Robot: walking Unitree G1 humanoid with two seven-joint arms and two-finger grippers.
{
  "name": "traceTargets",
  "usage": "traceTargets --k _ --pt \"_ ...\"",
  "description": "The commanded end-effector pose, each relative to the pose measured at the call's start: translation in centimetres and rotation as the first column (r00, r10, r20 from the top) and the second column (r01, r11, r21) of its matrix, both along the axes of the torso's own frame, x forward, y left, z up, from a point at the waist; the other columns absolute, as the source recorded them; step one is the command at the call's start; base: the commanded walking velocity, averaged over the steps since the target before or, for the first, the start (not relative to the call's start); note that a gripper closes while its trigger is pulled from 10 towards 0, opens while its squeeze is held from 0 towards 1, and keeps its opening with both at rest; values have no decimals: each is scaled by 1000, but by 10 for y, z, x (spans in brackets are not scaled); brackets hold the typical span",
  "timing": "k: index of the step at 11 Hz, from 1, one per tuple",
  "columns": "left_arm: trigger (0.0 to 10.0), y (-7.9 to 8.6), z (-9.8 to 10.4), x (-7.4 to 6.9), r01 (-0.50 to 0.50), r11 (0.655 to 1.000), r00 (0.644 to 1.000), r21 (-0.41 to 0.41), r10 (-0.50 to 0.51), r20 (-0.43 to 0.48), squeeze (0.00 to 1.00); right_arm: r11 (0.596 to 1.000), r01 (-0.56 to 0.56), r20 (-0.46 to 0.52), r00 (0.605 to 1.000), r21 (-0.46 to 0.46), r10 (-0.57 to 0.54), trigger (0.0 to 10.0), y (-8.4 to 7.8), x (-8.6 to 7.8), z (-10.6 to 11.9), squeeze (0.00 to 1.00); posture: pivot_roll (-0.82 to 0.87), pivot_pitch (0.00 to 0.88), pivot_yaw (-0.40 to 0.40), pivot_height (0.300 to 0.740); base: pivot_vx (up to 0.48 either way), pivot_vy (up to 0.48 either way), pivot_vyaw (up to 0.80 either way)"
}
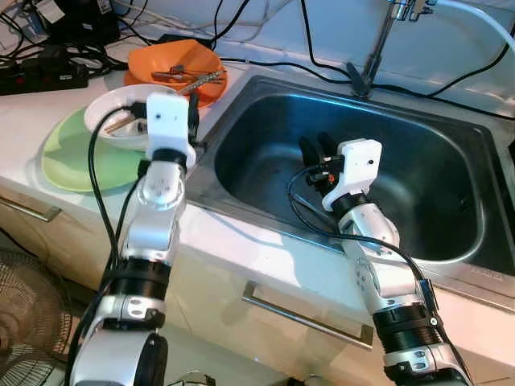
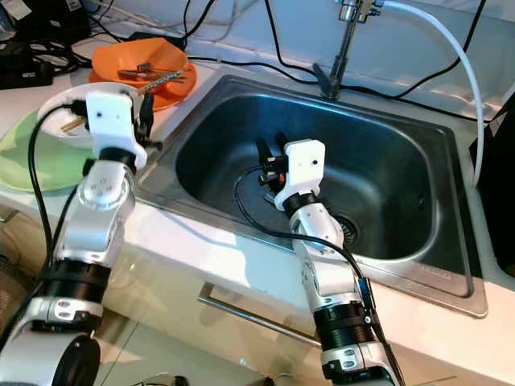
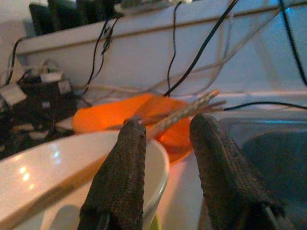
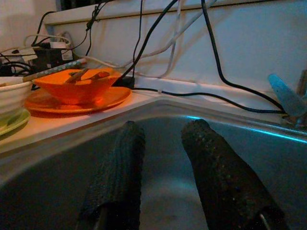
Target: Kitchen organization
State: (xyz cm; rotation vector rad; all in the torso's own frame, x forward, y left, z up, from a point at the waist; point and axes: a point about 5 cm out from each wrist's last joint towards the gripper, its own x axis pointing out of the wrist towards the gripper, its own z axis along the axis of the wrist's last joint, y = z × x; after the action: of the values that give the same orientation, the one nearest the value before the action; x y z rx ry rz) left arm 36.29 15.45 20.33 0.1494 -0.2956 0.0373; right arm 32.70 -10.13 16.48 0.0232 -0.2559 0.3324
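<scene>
A white bowl (image 1: 121,112) stands on a green plate (image 1: 72,157) on the counter left of the steel sink (image 1: 434,185). A brownish utensil (image 2: 72,125) lies in it. Behind it, an orange bowl (image 1: 173,68) on an orange plate holds chopsticks (image 1: 193,79) and other utensils. My left gripper (image 1: 193,111) hovers at the white bowl's right rim, open, with one finger (image 3: 120,182) over the rim and nothing gripped. My right gripper (image 1: 318,149) is above the sink basin, open and holding nothing, pointing toward the back left wall of the sink.
A faucet (image 1: 378,40) rises behind the sink, with black cables along the back wall and a power strip (image 1: 44,76) at far left. A drain (image 2: 348,229) sits in the sink floor. A drawer handle (image 1: 306,318) lies below the counter, and a fan (image 1: 24,322) at lower left.
</scene>
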Motion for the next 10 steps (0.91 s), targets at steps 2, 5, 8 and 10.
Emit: traceTargets --k 2,5,8,10 --pt "10000 6 4 -2 -29 999 1000 -25 29 7 0 1000 -2 2 1000 2 2 10000 0 2 3 0 13 93 -32 740 0 0 0" --pt "10000 14 0 -7 -70 997 997 -45 70 -13 0 1000 -5 -1 1000 -3 5 10000 0 2 3 0 19 94 -34 740 0 0 0" --pt "10000 22 -1 -9 -111 992 994 -62 109 -31 0 1000 -6 2 1000 -9 6 10000 1 4 4 0 21 93 -35 740 0 0 0" --pt "10000 29 0 -13 -141 988 990 -68 139 -32 0 1000 -2 6 1000 -11 2 10000 -1 5 5 0 26 92 -37 740 0 0 0"
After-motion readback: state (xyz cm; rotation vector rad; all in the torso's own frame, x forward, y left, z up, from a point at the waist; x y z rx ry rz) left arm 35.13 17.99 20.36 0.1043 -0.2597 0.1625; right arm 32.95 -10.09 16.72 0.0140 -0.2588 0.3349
